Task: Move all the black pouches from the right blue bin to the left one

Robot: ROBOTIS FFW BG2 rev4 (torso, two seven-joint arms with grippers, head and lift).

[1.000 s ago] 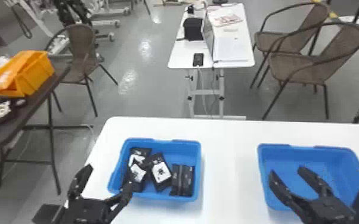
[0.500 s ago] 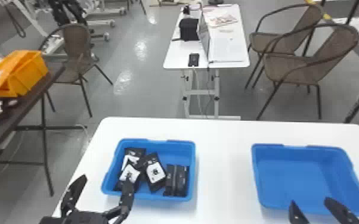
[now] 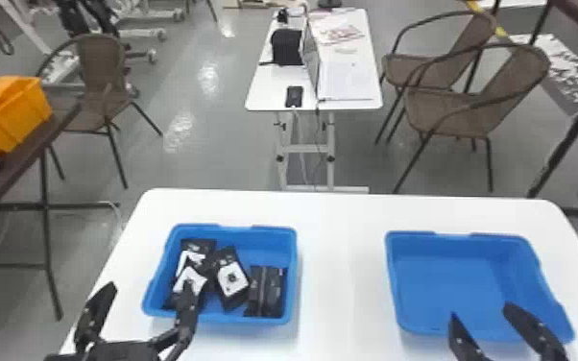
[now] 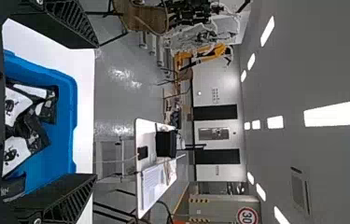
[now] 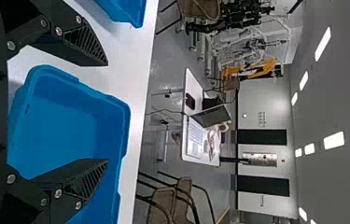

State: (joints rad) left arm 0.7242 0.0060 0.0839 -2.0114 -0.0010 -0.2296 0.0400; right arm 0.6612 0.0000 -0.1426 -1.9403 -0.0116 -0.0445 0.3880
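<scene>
Black plastic pouches all sit in the left blue plastic bin: labelled ones overlapping toward its left, dark ones side by side at its right. White labels carry a dark figure. Right blue plastic bin is well apart on the same surface.

Left gripper: jaws open, at the left bin's near side. Right gripper: jaws open, at the right bin's near side.

Surface is white, smooth, rounded corners. Behind it, narrow white table with open laptop, black box, papers. Brown woven chairs both sides. Far left, dark table with orange plastic bin. Floor grey, glossy. Left wrist view: round red-ringed sign, black print; strip lights on ceiling.
</scene>
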